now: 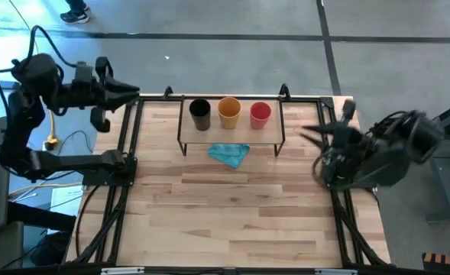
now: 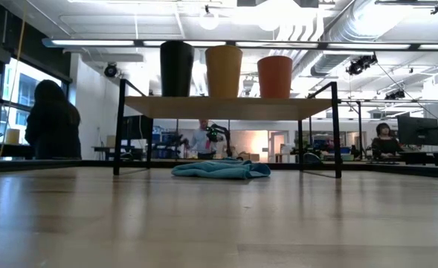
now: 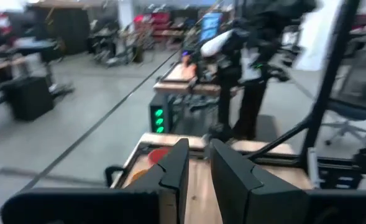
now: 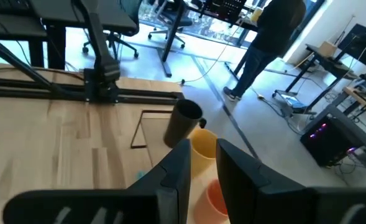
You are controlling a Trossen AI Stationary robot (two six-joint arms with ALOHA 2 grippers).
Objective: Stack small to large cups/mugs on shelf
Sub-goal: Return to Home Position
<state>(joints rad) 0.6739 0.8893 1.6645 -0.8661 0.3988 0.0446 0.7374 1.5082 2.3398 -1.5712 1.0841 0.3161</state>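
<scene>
The job looks almost done. Three cups are seen standing upright in a row on the shelf [image 1: 240, 134], each a little apart from the next. In the high view the black cup [image 1: 200, 114] is on the left, the yellow-orange cup [image 1: 228, 111] is in the middle and the red-orange cup [image 1: 260, 113] is on the right, so they are lined up by size from tallest to smallest. A light blue cloth [image 1: 229, 154] is left on the table [image 1: 232, 218], just in front of the shelf. No cup is left on the table. It is judged that only the arms need to be put back to rest. The left gripper [image 3: 198, 152] is held off the table's far left corner, well apart from the black cup. The right gripper [image 4: 201, 152] is held by the table's right edge, well apart from the red-orange cup. Each gripper is nearly closed, with only a thin gap between its fingers, and nothing is held in either one.
</scene>
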